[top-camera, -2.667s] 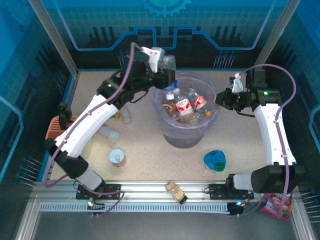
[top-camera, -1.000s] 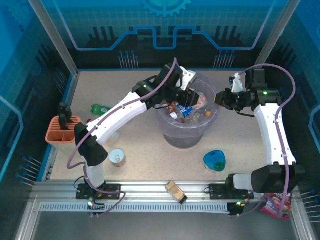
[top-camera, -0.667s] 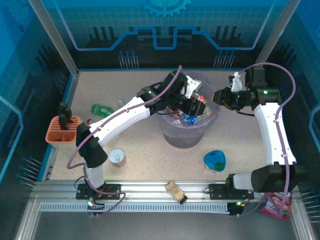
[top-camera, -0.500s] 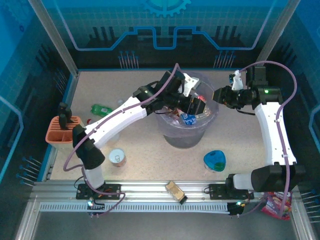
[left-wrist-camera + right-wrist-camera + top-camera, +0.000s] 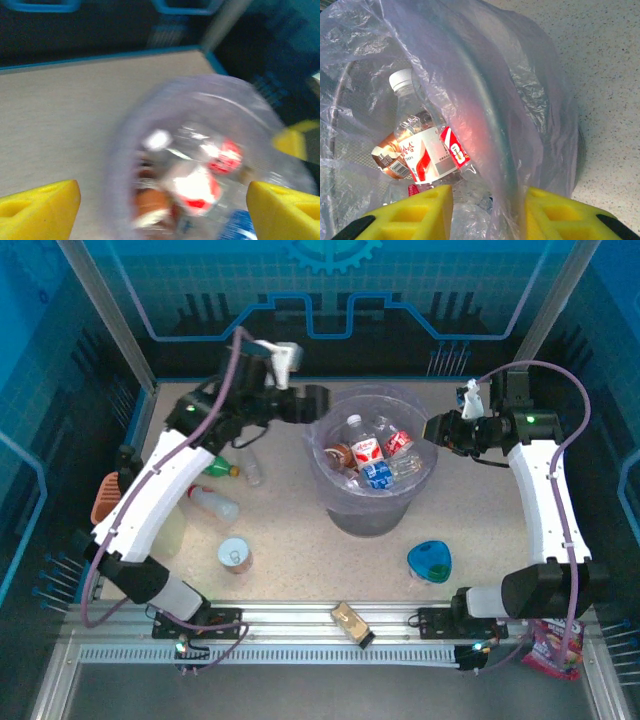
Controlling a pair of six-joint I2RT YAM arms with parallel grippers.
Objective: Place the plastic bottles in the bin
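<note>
Room: you're inside a blue enclosure, back wall (image 5: pixel 200 290) printed with a circuit pattern and a gear emblem (image 5: pixel 335 252) top centre, a metal post (image 5: pixel 105 310) at each back corner, and a slotted metal rail (image 5: pixel 300 640) along the near edge. The table (image 5: pixel 300 570) is speckled beige. Far left, the orange basket (image 5: pixel 103 502) sits at the table edge, partly behind the left arm. Right of it three bottles lie on the table, well apart from the bin: green bottle (image 5: pixel 216 468), clear bottle (image 5: pixel 213 504), smaller clear bottle (image 5: pixel 252 473). The tin can (image 5: pixel 235 555) stands upright, nearer you. The left gripper (image 5: pixel 318 403) hangs just left of the bin's rim, jaws spread wide, nothing in them; in the left wrist view its fingers (image 5: pixel 40 207) sit at the frame edges, with the blurred bin beyond. The bin (image 5: pixel 368 518) stands mid-table with a clear liner (image 5: pixel 530 100) over the rim. Piled inside are a red-labelled bottle (image 5: pixel 366 450), a blue-labelled bottle (image 5: pixel 378 476), a brown bottle (image 5: pixel 338 455) and more. A brown snack packet (image 5: pixel 352 624) lies on the rail. The blue dish (image 5: pixel 430 560) sits right of the bin. The right gripper (image 5: pixel 437 428) is at the bin's right rim, its fingers (image 5: pixel 415 212) part-way apart and straddling the rim and liner; you can't tell whether they touch. A pink packet (image 5: pixel 553 652) lies off the table, by the right arm's base.
</note>
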